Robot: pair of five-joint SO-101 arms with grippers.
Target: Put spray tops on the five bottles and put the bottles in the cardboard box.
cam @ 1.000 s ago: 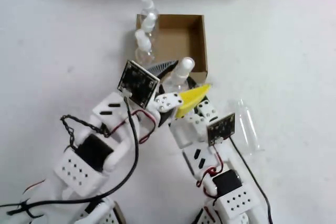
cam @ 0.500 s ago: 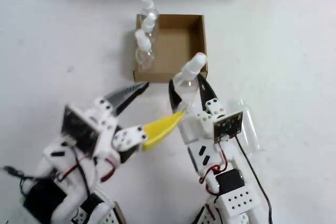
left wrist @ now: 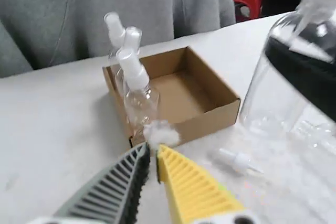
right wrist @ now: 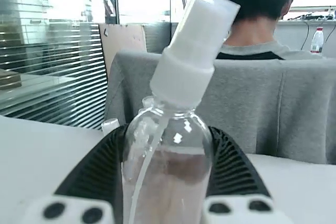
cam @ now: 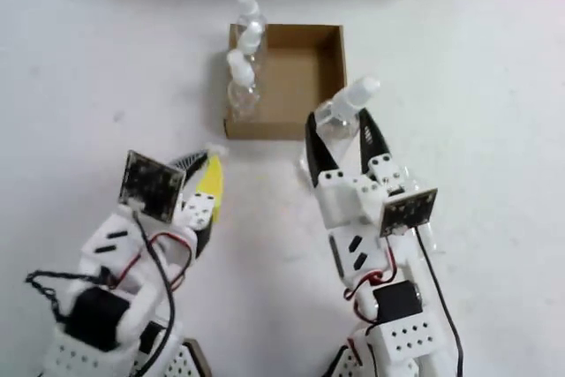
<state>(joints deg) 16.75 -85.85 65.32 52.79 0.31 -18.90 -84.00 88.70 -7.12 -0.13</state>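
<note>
right gripper (cam: 337, 121) clamped on a capped bottle (right wrist: 168, 156) just beside the cardboard box (cam: 300, 64); three capped bottles (cam: 240, 77) already along its left wall; left gripper (left wrist: 152, 150) pinched together; a loose spray top (left wrist: 237, 160) on the bench (cam: 88, 59), so more capping left, i reckon

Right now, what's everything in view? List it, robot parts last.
cardboard box: 1, brown, open, mid-table beyond both arms.
bottles with spray tops: 3, clear with white tops, upright along the box's left wall.
held bottle: 1, clear, white spray top on, by the box's front right corner.
lying bottle: 1, clear, on the table beside the right arm, mostly hidden.
loose spray top: 1, white, on the table before the box.
small white thing: 1, at the left hand's tips, too blurred to identify.
table: 1, white.
left hand: grey and yellow fingers, shut.
right hand: black fingers, shut on the held bottle.
</note>
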